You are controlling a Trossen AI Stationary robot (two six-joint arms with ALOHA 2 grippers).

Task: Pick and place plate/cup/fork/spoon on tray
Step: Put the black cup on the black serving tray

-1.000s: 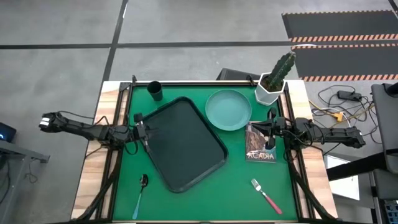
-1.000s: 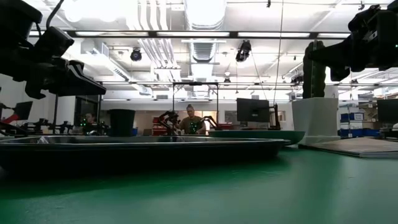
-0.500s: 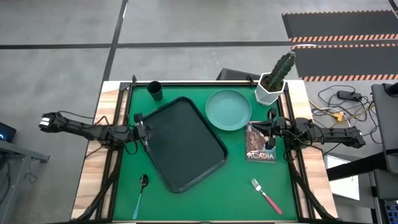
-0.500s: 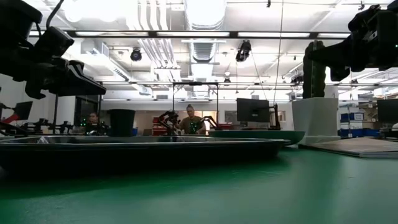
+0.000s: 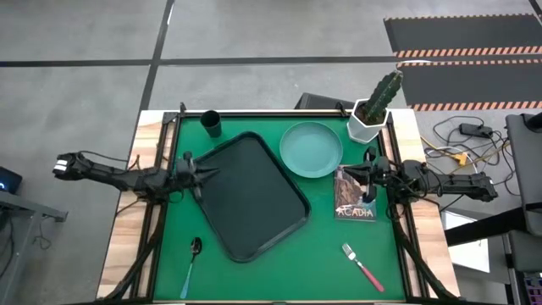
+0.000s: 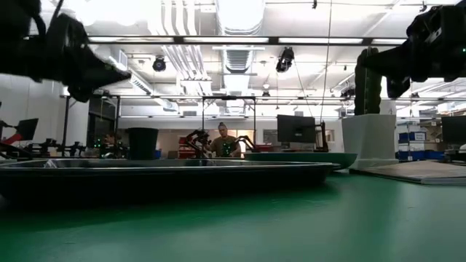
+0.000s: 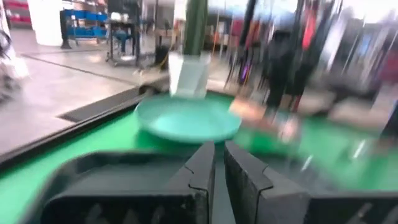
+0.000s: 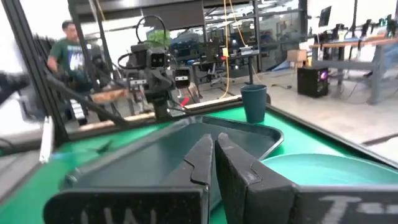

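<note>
High view: left fingers (image 5: 203, 172) clenched at tray (image 5: 251, 196) edge; right fingers (image 5: 360, 174) clenched by plate (image 5: 311, 149).

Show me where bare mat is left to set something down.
Open green mat lies between the spoon and the fork, near the tray's corner. A smaller patch sits between the cup and the plate. It is crowded around the plate, cactus pot and book.

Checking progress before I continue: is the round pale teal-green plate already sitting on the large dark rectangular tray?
No, the round pale teal-green plate lies on the green table surface beside the large dark rectangular tray, which is empty.
</note>
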